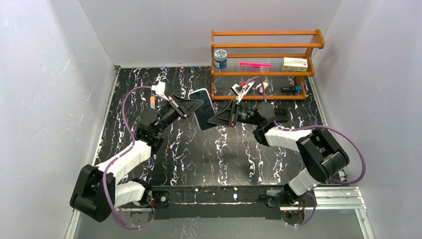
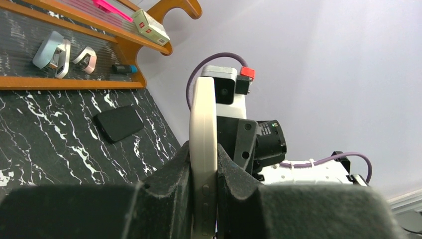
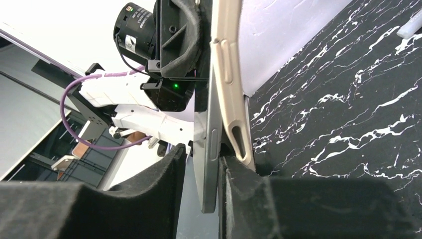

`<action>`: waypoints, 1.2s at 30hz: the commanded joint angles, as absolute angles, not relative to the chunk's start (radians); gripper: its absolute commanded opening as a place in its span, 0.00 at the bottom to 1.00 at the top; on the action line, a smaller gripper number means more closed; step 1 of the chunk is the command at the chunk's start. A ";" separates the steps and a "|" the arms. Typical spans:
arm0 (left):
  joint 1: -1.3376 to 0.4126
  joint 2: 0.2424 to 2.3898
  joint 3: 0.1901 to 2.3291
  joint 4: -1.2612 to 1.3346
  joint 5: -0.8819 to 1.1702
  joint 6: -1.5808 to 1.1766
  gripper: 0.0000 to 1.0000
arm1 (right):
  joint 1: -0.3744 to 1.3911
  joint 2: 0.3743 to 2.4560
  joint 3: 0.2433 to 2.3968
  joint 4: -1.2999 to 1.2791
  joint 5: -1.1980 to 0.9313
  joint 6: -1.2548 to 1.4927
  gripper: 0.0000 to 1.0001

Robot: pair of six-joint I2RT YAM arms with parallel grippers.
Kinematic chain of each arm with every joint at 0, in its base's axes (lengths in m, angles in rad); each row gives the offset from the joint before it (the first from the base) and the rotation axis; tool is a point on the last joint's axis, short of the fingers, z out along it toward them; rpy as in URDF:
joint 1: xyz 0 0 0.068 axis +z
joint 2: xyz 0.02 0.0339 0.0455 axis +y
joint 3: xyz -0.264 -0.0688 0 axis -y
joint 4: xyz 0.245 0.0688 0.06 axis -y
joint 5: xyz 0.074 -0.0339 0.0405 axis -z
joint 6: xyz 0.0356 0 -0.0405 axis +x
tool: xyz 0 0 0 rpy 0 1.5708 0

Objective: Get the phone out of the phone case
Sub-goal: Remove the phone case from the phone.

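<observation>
Above the middle of the table, the phone (image 1: 203, 110) with its dark face is held up on edge between both grippers. My left gripper (image 1: 190, 106) is shut on the cream phone case (image 2: 203, 124), with a pad pressed on each side. In the right wrist view the grey phone (image 3: 211, 144) has come away from the cream phone case (image 3: 228, 64) at the near end. My right gripper (image 3: 203, 155) straddles that freed phone edge. Its right pad touches the phone and its left pad stands a little off it, so it is open.
A wooden shelf (image 1: 263, 74) stands at the back right with a jar (image 1: 220, 59), a pink stick (image 1: 255, 64), a small box (image 1: 295, 63) and small items on its lower board. A flat black slab (image 2: 119, 123) lies on the marbled table near the right wall.
</observation>
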State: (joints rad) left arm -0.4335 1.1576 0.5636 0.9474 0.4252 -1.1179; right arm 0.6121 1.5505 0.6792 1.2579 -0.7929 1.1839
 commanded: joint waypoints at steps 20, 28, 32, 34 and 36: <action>-0.434 1.020 0.601 0.843 0.599 -0.910 0.59 | 0.508 1.453 0.758 1.417 -0.836 1.176 0.01; -0.434 0.959 0.630 0.542 0.576 -0.717 0.62 | 0.502 1.412 0.775 1.408 -0.837 1.169 0.01; -0.434 0.955 0.629 0.491 0.584 -0.676 0.61 | 0.501 1.400 0.774 1.402 -0.838 1.169 0.01; -0.434 0.963 0.630 0.491 0.606 -0.675 0.61 | 0.501 1.396 0.772 1.402 -0.839 1.167 0.01; -0.434 0.970 0.630 0.491 0.619 -0.673 0.62 | 0.501 1.394 0.773 1.402 -0.838 1.167 0.01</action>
State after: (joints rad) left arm -0.4400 0.9779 0.5987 0.5247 0.5797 -0.7235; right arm 0.5034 1.4422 0.7181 1.3064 -0.8490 1.1786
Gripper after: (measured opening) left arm 0.614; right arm 0.155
